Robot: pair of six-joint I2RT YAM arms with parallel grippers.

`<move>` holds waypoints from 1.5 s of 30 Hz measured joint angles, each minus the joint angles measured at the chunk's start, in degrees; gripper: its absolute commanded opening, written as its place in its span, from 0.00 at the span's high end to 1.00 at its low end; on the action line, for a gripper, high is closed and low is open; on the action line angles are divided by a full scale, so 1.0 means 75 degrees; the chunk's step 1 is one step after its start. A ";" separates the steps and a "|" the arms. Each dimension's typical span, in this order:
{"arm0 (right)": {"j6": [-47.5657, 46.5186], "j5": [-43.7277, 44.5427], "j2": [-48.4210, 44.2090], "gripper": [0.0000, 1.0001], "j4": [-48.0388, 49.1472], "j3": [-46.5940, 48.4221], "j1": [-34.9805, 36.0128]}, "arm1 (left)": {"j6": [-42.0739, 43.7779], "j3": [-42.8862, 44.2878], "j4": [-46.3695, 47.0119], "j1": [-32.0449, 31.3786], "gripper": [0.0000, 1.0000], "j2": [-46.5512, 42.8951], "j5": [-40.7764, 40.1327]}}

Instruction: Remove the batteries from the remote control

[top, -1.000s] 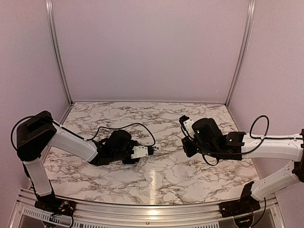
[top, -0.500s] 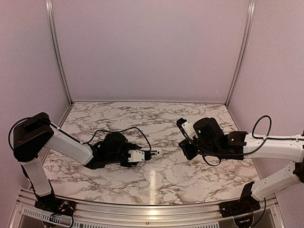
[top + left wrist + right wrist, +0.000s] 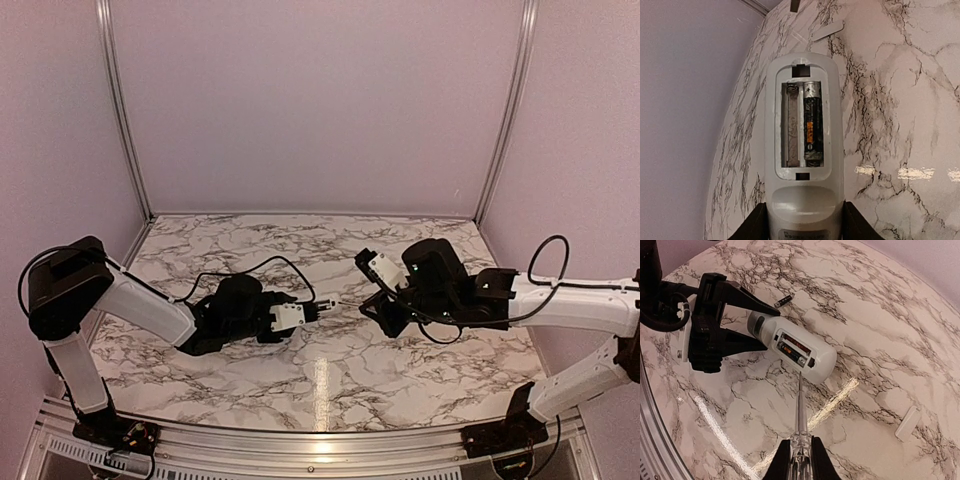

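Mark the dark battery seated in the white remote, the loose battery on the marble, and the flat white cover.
Seated dark cylindrical battery (image 3: 811, 127): left wrist view, orange-marked middle.
Loose dark cylindrical battery (image 3: 783, 301): right wrist view, mid-body.
Flat white plastic cover (image 3: 907, 423): right wrist view, centre.

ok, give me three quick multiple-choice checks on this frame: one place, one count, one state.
1. Where is the loose battery?
A) in the right tool
B) on the cover piece
C) on the table near the remote control

2. How many batteries are inside the remote control?
A) none
B) one
C) two

3. What state is the right tool in?
A) shut on a thin stick
B) open and empty
C) shut on the cover piece

Answers:
1. C: the loose battery lies on the marble by the remote control, which the left tool holds.
2. B: one battery sits beside an empty slot.
3. A: its fingers clamp the thin stick, and the cover piece lies apart on the table.
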 measured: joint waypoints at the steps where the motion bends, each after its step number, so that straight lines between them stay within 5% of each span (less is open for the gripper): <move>1: -0.0038 -0.0064 0.0058 1.00 -0.0012 0.0055 0.0000 | -0.0085 -0.0009 0.0082 0.0000 1.00 0.0000 -0.0041; 20: -0.0484 -0.0880 0.1008 1.00 0.0152 0.0568 0.0000 | 0.0851 -0.0769 0.1163 0.0000 1.00 -0.0149 0.0184; 45: -0.0606 -0.2101 0.1955 1.00 -0.0300 0.1087 0.0000 | 0.1652 -0.0746 -0.0463 -0.0003 1.00 -0.0364 0.1274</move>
